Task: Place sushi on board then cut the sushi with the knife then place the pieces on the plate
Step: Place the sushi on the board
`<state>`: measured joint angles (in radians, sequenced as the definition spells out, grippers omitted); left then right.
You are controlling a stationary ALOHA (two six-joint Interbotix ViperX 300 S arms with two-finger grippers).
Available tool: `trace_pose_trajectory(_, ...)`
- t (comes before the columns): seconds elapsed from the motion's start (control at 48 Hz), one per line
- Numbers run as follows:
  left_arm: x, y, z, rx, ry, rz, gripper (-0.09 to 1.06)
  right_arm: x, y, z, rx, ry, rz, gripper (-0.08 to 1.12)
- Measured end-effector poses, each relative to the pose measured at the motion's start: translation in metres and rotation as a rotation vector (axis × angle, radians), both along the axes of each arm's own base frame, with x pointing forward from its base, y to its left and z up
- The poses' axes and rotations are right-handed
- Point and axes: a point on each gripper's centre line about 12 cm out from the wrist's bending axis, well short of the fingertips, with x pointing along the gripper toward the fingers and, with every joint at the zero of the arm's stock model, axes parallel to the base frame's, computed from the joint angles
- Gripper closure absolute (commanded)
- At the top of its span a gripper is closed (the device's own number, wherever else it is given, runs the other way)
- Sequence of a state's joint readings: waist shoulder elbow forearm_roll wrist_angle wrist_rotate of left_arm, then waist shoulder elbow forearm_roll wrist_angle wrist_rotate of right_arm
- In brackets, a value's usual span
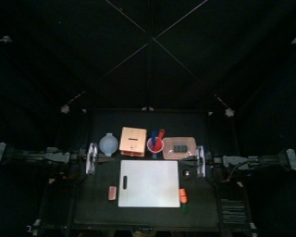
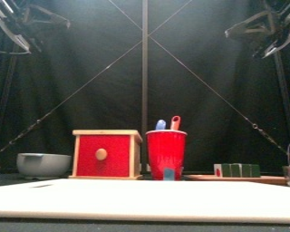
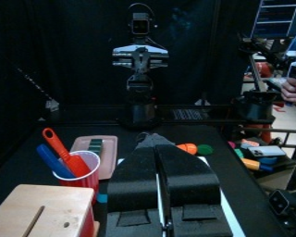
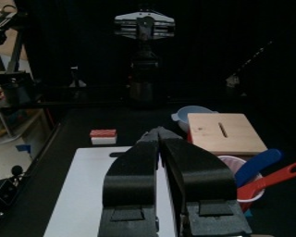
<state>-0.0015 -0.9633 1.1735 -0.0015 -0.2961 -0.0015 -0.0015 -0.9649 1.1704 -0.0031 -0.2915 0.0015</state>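
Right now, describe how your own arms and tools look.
The left arm and right arm are slim, black and jointed. The left tool and right tool each have two broad black jaws tapering toward the tips. Seen from the opposite wrist view, a silver cross-plate tops each tool.

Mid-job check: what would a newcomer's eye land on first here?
The white cutting board lies bare, front and centre on the table. Behind it stand a pale wooden box with a red drawer front and a red cup holding a blue toy knife and a red toy knife; right of them, the dark green sushi roll sits on the flat pink tray.
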Motion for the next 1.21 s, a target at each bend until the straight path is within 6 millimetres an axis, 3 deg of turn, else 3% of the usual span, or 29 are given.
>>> trace_pose_trajectory(0.271,0.017,0.007,-0.024,-0.019,0.103,0.035,0.99,0.004,-0.013,-0.012,0.159,0.049,-0.066,1.01)
trace_pose_trajectory(0.625,0.036,0.016,-0.042,-0.030,0.165,0.074,0.99,0.010,-0.071,-0.035,0.274,0.330,-0.341,0.95)
trace_pose_trajectory(0.708,0.037,0.017,-0.041,-0.032,0.156,0.077,0.99,0.011,-0.080,-0.040,0.276,0.405,-0.377,0.87)
trace_pose_trajectory(1.062,0.037,0.020,-0.037,-0.031,0.120,0.090,0.99,0.019,-0.100,-0.067,0.209,0.709,-0.422,0.16)
trace_pose_trajectory(1.208,0.038,0.021,-0.039,-0.031,0.126,0.093,0.99,0.022,-0.106,-0.081,0.145,0.834,-0.421,0.02)
